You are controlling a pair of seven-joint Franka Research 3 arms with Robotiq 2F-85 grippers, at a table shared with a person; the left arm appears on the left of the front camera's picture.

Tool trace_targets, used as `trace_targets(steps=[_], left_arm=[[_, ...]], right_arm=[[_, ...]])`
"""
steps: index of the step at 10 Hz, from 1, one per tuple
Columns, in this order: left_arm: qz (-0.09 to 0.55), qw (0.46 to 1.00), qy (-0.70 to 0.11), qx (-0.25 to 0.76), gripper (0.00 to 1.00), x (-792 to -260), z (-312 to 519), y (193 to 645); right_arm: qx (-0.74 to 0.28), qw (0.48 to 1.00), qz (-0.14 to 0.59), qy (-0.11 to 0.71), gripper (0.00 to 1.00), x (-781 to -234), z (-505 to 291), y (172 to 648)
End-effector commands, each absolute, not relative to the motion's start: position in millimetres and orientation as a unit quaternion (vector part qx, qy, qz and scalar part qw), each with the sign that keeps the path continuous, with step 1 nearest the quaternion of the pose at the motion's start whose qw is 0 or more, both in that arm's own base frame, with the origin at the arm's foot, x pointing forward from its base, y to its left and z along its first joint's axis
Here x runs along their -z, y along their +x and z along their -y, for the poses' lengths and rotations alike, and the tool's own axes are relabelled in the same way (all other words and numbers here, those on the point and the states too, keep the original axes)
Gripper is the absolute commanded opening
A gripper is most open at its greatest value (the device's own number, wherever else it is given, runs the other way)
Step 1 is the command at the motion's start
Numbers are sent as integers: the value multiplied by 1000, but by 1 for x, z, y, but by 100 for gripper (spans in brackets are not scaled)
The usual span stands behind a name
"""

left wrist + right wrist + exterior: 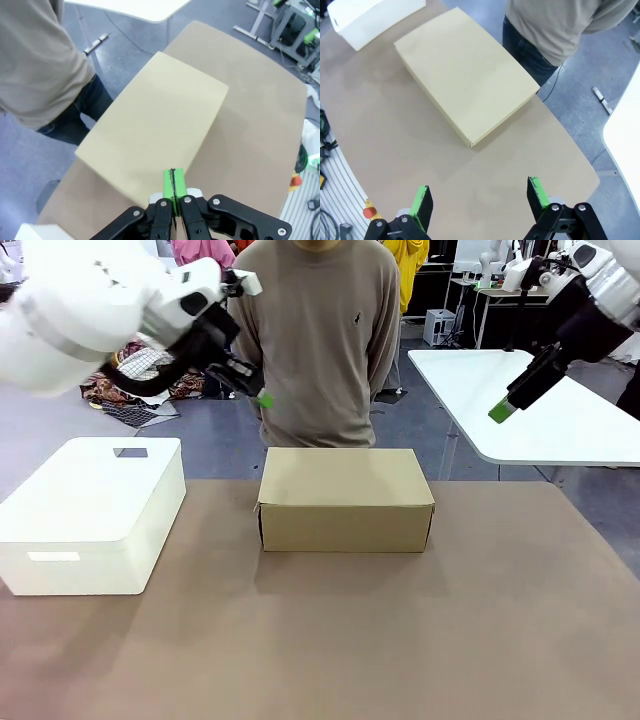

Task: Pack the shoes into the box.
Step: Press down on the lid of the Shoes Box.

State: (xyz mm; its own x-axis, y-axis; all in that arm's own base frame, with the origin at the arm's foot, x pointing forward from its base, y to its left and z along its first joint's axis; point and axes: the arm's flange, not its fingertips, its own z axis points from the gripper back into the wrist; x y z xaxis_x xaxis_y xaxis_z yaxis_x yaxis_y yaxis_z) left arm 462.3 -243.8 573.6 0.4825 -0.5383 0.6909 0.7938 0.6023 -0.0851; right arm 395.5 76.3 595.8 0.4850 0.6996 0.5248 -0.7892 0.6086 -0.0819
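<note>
The tan cardboard box [345, 498] sits shut on the brown table, near the far edge in front of the person. Its lid is down, so the shoes are hidden. My left gripper [262, 398] hangs high above the box's far left corner, its green pads pressed together on nothing. In the left wrist view the box [155, 125] lies below the shut left gripper [173, 182]. My right gripper [502, 411] is raised off to the right, above the right part of the table. In the right wrist view the right gripper [480, 200] stands open, with the box [465, 75] farther off.
A white rounded plastic container [90, 515] stands on the table's left side. The person [320, 340] stands close behind the box at the far edge. A white side table [540, 410] is at the back right. Bare brown tabletop [350, 640] stretches in front of the box.
</note>
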Motion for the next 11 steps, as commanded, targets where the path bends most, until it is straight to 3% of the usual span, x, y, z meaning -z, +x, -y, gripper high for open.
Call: trace_targets(steps=[1,6,11], left_arm=[[317,837,-202,397,0,-569,269,490],[218,861,-150,434,0,-545,329,547],[215,859,-149,440,0,-530,332,549]], right_arm=[[-437,855,262,91,100,-593,-74,401],[-437,855,262,91,100,-593,-74,401],[-437,855,262,91,100,-593,-74,401]])
